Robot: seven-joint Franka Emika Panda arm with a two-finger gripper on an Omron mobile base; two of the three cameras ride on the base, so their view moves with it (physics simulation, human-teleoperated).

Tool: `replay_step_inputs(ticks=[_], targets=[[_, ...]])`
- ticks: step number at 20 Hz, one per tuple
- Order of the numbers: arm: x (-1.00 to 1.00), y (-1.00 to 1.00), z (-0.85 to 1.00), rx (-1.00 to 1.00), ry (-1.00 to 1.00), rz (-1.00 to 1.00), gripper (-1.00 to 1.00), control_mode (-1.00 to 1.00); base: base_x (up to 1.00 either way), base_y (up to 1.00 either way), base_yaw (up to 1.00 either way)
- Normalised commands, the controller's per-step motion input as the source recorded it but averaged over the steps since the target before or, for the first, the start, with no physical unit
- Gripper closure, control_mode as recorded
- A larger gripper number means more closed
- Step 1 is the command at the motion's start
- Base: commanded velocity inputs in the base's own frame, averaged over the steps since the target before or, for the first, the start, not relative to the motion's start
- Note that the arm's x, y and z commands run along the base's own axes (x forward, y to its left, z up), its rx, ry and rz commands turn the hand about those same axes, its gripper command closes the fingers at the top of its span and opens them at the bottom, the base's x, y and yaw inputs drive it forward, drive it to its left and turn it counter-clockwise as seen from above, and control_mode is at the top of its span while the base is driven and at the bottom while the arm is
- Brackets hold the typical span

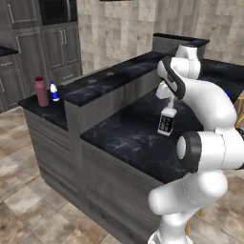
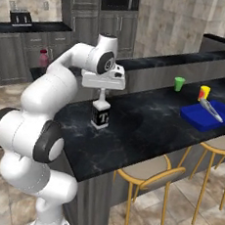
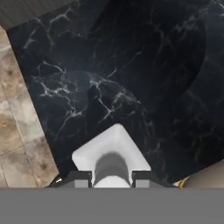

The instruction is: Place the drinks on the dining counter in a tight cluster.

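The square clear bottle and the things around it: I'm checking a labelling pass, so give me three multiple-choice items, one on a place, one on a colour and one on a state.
1. Where is the square clear bottle?
A. on the floor
B. over the dining counter, under the gripper
C. on the blue tray

2. What colour is the cup near the counter's raised back ledge?
A. green
B. purple
C. black

3. How are the fingers set?
A. wide open, away from everything
B. shut on the bottle's neck
C. shut on a stool

Answers: 1 B, both base views show it upright by the counter's near end, below the hand. 2 A, it shows bright green in the right base view. 3 B, the hand view shows both fingers pressed against the grey neck.
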Motion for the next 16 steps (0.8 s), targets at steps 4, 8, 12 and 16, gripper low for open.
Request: replay_step_inputs(ticks=[4, 8, 12, 16], targets=[[0.76, 0.0, -0.42, 0.0, -0.01, 0.0, 1.0, -1.0, 0.0, 0.0, 0.0], [0.45, 0.0, -0.36, 0.0, -0.06, 0.0, 1.0, -1.0, 0.0, 0.0, 0.0], [0.36, 0.0, -0.46, -0.02, -0.07, 0.0, 1.0, -1.0, 0.0, 0.0, 0.0], [0.17, 0.0, -0.31, -0.07, -0.08, 0.0, 1.0, -1.0, 0.0, 0.0, 0.0]])
